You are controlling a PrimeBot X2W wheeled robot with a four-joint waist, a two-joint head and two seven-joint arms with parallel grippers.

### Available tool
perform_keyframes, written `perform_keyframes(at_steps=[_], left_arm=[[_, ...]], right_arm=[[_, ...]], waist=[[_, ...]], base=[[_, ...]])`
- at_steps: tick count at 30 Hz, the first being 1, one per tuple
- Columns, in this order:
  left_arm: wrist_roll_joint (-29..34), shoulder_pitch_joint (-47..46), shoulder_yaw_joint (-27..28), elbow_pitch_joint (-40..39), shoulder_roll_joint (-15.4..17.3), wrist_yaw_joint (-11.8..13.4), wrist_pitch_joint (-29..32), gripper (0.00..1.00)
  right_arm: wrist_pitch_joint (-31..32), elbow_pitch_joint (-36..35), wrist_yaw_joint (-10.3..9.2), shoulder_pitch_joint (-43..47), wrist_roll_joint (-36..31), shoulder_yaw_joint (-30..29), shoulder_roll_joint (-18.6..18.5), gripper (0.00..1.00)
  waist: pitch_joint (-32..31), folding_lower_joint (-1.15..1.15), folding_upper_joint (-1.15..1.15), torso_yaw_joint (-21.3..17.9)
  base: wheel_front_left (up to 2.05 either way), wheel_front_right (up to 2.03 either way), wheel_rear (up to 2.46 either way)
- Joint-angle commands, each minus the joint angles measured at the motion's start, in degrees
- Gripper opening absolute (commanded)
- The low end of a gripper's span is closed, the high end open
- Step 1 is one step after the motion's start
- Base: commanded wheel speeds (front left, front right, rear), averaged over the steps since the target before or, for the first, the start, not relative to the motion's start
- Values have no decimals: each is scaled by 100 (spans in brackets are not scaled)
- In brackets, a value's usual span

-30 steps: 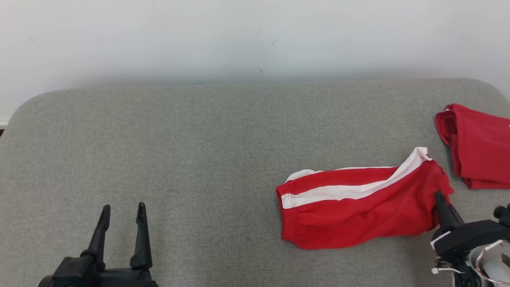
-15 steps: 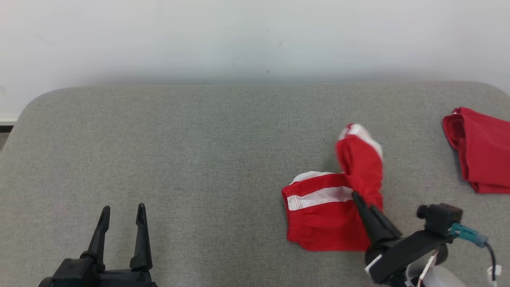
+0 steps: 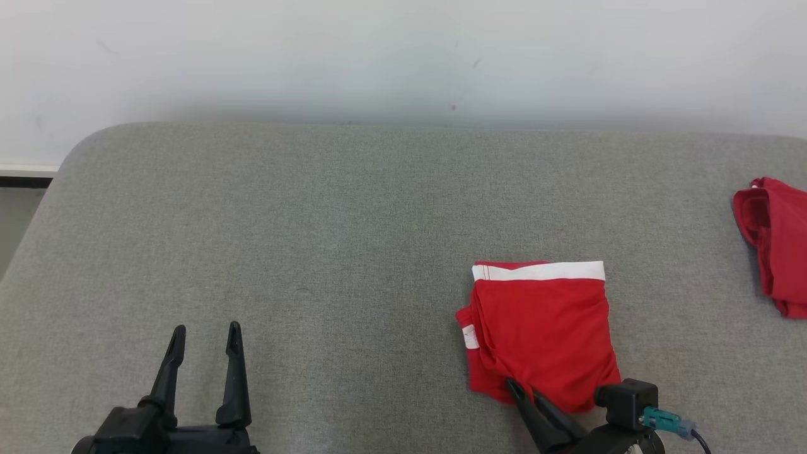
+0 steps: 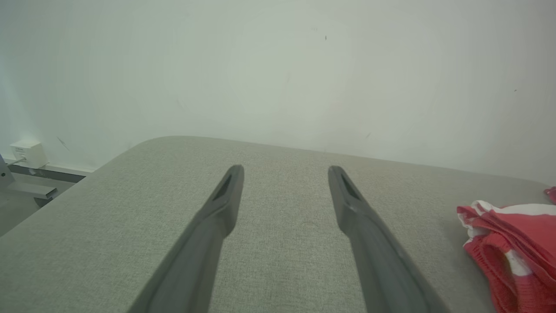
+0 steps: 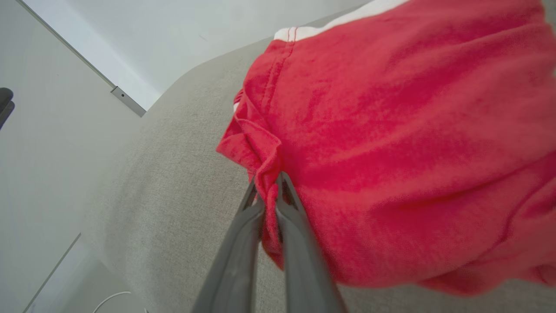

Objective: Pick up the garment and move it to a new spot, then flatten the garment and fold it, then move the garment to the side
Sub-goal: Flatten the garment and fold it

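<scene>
Garment folded, pinched at its hem

Lower left, the left gripper holds its dark tapered fingers spread over the grey woven surface. Right of centre lies the garment, soft red knit folded nearly square, its white band running left-right along the upper edge. The right gripper pinches its lower-left hem. Far right lies another bunched red cloth.
</scene>
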Motion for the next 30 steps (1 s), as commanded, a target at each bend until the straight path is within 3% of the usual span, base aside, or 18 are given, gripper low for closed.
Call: perform_keyframes(at_steps=[1, 2, 8, 19, 20, 21, 22, 30], left_arm=[[-26, -57, -4, 6, 3, 19, -1, 100], [-35, -64, 0, 8, 2, 26, -1, 100], [-43, -65, 49, 34, 2, 27, -1, 100], [-7, -11, 59, -37, 3, 47, -1, 100], [8, -16, 58, -42, 3, 39, -1, 100], [16, -24, 54, -43, 2, 36, -1, 100], [24, -35, 52, -42, 2, 30, -1, 100], [56, -111, 39, 2, 3, -26, -1, 100]], right_arm=[[-112, 130, -1, -52, 15, 1, 43, 40], [-166, 172, -1, -97, 32, 5, 57, 100], [-516, 115, -1, -249, 19, -151, -90, 100], [-638, -140, -1, -31, -250, -1460, -244, 100], [-637, -66, -1, 5, -484, -1636, -282, 56], [-638, -29, -1, -2, -616, -1682, -282, 21], [-638, 21, -1, -4, -718, -1725, -267, 0], [-640, 456, -1, -163, -1751, -1505, 16, 0]], waist=[[26, 0, 0, 3], [34, 0, 0, -5], [37, 0, 0, -93], [-8, 0, 0, -186], [-8, 0, 0, -178], [-5, 0, 0, -172], [-1, 0, 0, -163], [50, 0, 0, -34]], base=[[0, 0, 0], [0, 0, 0], [0, 0, 0], [0, 0, 0], [0, 0, 0], [0, 0, 0], [0, 0, 0], [0, 0, 0]])
